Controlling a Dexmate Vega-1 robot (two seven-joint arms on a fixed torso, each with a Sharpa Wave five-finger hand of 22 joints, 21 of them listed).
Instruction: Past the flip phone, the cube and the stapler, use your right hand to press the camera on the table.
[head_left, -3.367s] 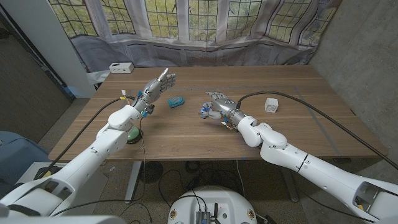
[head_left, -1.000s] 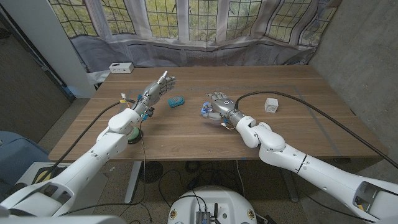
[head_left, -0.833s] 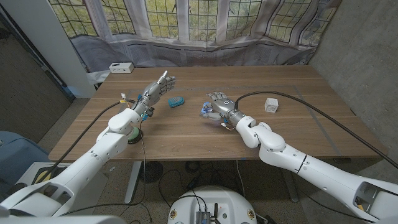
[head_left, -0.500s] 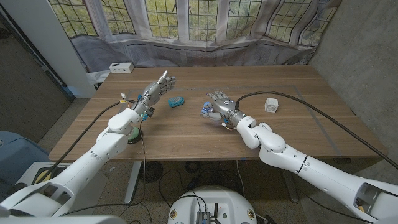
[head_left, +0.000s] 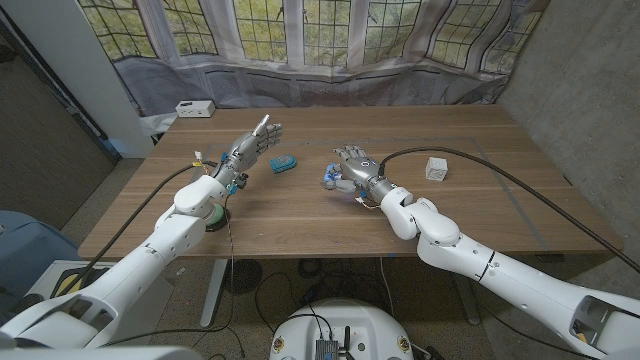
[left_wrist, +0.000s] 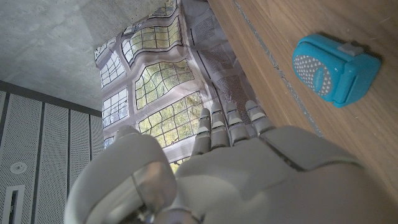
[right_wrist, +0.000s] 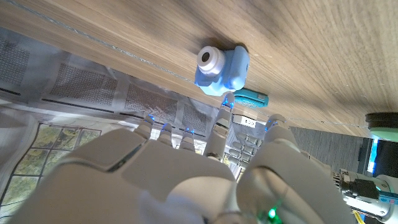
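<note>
Leaded windows and a grey drape back the scene. Wooden table spans the middle, carrying everything below.

Left arm reaches in from the near left; left hand is raised above the table's left part, fingers straight and apart, holding nothing.

Right arm enters from the near right; right hand sits at mid-table, back up, fingers spread and empty.

Green-and-black disc lies near the left edge, partly under the left arm. White box sits at the far left corner.

Teal stapler lies just right of the left hand. White cube stands well to the right.

Camera, small and blue, lies just left of the right hand, beside its thumb side; its lens shows in the right wrist view. Judged from this, the right hand is much the nearer, and the press calls for a short leftward shift before lowering.
</note>
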